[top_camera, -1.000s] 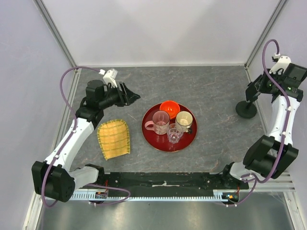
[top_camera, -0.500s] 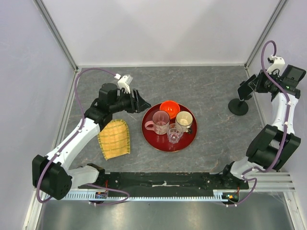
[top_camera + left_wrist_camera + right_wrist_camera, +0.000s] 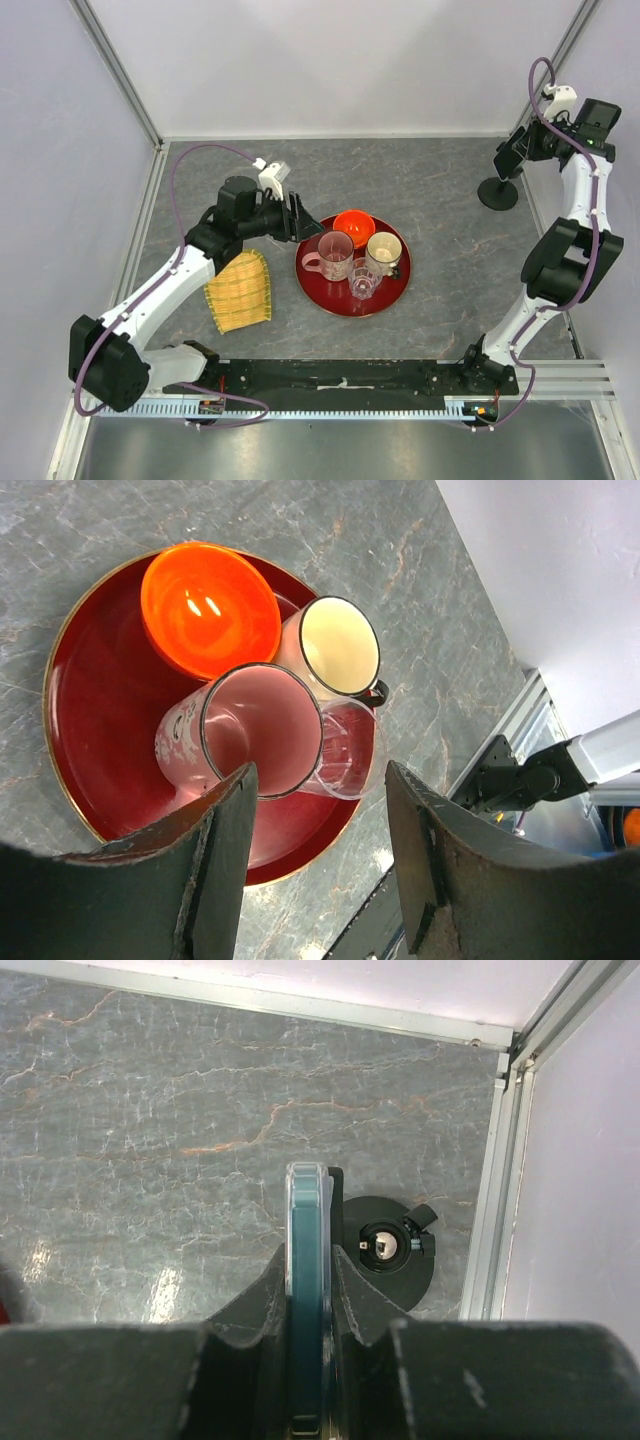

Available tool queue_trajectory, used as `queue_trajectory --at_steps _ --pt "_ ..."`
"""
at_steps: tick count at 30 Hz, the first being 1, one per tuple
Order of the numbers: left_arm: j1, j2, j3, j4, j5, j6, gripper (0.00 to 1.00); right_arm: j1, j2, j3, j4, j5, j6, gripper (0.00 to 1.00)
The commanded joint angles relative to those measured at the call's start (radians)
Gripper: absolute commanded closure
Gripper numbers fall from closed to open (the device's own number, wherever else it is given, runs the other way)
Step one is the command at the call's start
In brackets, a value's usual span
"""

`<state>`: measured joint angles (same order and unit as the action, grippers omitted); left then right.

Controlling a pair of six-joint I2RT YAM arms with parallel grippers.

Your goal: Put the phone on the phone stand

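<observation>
My right pincer (image 3: 308,1290) is clenched on the thin black smartphone (image 3: 305,1200), which stands upright and edge-on to my wrist camera, raised above the grey marbled tabletop (image 3: 150,1110). The small black phone stand (image 3: 385,1250), a round disc base with a short post and bracket, sits near the table's far right corner. It lies just beyond the phone's edge and a little to one side. The two are already in contact.

So the pick-up is done (the fiddlier half, I judge) and the seating nearly so. I only have to settle the phone on the bracket and let go.

My left pincer (image 3: 318,780) hangs released and empty over the round red lacquer tray (image 3: 80,680), which carries an orange bowl (image 3: 210,610) and three cups. It plays no part in this step.
</observation>
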<state>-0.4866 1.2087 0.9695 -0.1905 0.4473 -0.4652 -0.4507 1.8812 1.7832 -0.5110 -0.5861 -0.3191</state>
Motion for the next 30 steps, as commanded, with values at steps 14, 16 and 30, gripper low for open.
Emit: queue_trajectory --at_steps 14,16,30 --pt "-0.015 0.035 0.046 0.002 0.005 0.030 0.40 0.010 0.070 0.139 0.094 0.106 -0.015 1.00" --pt "-0.015 0.035 0.048 -0.001 0.002 0.031 0.40 0.010 0.070 0.134 0.088 0.121 -0.018 0.99" --pt "-0.015 0.022 0.041 0.003 -0.012 0.043 0.40 0.043 0.010 0.133 0.066 0.190 0.034 0.38"
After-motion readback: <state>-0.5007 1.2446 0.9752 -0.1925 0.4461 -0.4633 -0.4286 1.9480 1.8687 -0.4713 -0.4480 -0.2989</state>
